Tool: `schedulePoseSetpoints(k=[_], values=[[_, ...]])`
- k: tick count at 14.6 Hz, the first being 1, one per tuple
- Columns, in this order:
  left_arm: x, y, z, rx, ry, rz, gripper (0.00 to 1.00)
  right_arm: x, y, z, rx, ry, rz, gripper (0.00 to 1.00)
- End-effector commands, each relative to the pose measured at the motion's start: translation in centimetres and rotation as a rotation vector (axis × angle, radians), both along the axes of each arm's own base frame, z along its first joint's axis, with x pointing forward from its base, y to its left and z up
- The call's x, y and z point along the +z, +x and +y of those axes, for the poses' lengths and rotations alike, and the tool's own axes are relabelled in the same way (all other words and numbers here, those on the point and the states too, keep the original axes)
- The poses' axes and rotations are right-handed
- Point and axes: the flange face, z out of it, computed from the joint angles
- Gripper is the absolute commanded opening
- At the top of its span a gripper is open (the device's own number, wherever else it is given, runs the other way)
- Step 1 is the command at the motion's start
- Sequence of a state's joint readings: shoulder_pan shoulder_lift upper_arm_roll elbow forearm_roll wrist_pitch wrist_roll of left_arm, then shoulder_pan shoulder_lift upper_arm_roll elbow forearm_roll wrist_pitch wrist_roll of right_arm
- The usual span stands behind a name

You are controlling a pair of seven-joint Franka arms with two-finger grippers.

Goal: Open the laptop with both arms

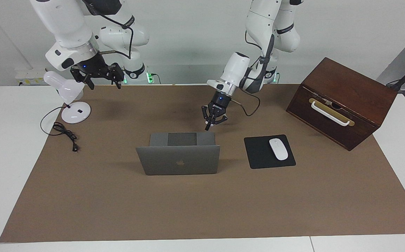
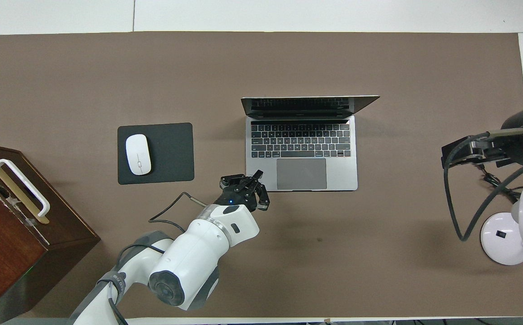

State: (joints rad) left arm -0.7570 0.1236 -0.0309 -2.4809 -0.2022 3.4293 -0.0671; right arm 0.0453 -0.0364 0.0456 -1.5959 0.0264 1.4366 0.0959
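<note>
Left claw [image 1: 207, 128] clenched, empty, raised over the laptop [image 1: 179, 154] base's near corner. Laptop open mid-worktop [image 1: 202, 210], lid upright, screen hidden facing. Right claw [image 1: 101, 82] up beside the lamp [image 1: 68, 96]; grip unreadable, partly cut off overhead.

The laptop [image 1: 178, 160] is showing silver-grey with a dark logo and black keys. A white mouse [image 1: 278, 149] is sitting on a black pad [image 1: 258, 154], the box [image 1: 342, 101] is looking dark brown, maybe wood, and brown covering is hiding the white table [image 1: 3, 157].
</note>
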Motion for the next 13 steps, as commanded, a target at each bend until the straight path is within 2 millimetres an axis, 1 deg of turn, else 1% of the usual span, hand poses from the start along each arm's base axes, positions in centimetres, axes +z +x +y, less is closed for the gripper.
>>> schedulePoseSetpoints(k=[1, 4, 6, 7, 9, 11, 13], values=[[3.0, -0.4, 1.0, 0.010, 0.009, 0.055, 0.00, 0.1, -0.5, 0.4, -0.016, 0.024, -0.024, 1.00], [4.1, -0.2, 1.5, 0.017, 0.015, 0.079, 0.00, 0.0, 0.0, -0.4, -0.032, 0.026, -0.042, 1.00], [5.0, 0.1, 1.7, 0.016, 0.030, 0.109, 0.00, 0.0, 0.3, -1.8, -0.061, 0.024, -0.048, 1.00], [5.9, 0.6, 1.9, 0.018, 0.038, 0.127, 0.00, 0.0, 0.3, -2.2, -0.068, 0.023, -0.049, 1.00], [8.1, 1.4, 2.7, 0.021, 0.060, 0.173, 0.00, 0.0, 0.2, -2.8, -0.076, 0.017, -0.034, 1.00], [11.1, 2.4, 4.6, 0.021, 0.094, 0.224, 0.00, -0.2, 0.1, -3.2, -0.085, 0.018, -0.026, 1.00], [13.4, 3.0, 6.1, 0.014, 0.122, 0.258, 0.00, -0.2, 0.2, -3.0, -0.082, 0.018, -0.025, 1.00]])
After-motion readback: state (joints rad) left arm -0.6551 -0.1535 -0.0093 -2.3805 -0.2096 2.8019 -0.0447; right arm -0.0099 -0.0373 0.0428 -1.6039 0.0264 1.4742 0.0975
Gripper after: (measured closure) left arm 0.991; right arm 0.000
